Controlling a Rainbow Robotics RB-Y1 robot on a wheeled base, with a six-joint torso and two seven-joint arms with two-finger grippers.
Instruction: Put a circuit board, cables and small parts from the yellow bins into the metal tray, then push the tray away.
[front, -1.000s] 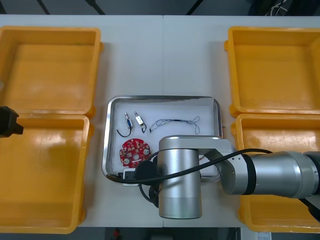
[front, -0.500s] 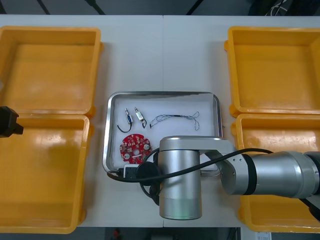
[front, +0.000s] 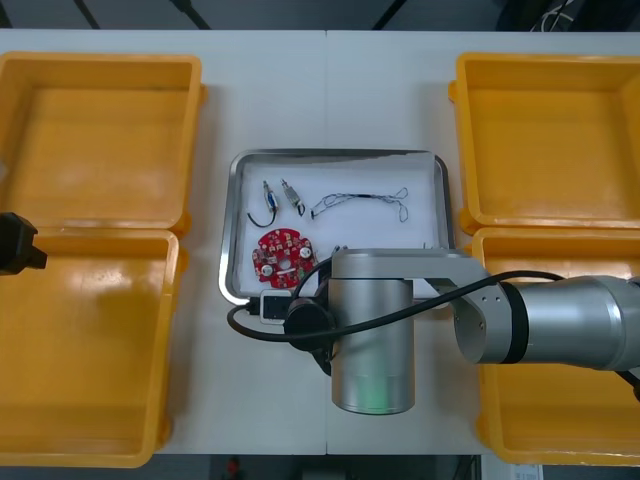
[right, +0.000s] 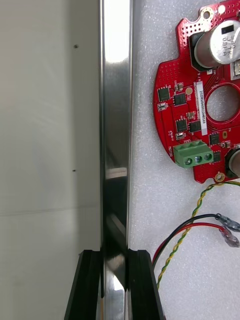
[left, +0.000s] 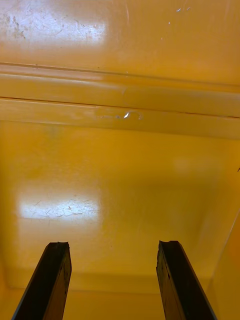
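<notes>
Counter (front: 330, 90): yellow bins (front: 100, 140) stand at both sides, with the loaded metal tray (front: 338, 153) centred between them. Step in hand, as judged: the push-away. Right gripper (right: 115, 257) is at the tray's near rim, fingers clamped across it. Next move calls for a straight, level shove toward the far edge. Left gripper (left: 114, 250) hangs over a left bin, fingers apart, holding nothing. On the tray's white inside lie a round red circuit board (front: 282, 256), a blue-white cable (front: 360, 200) and small metal parts (front: 280, 192).

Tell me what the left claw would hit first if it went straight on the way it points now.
The open left claw points into a yellow bin. Nothing lies between, so it would probably meet the bin's bare inner surface first; floor or wall, I cannot tell.
</notes>
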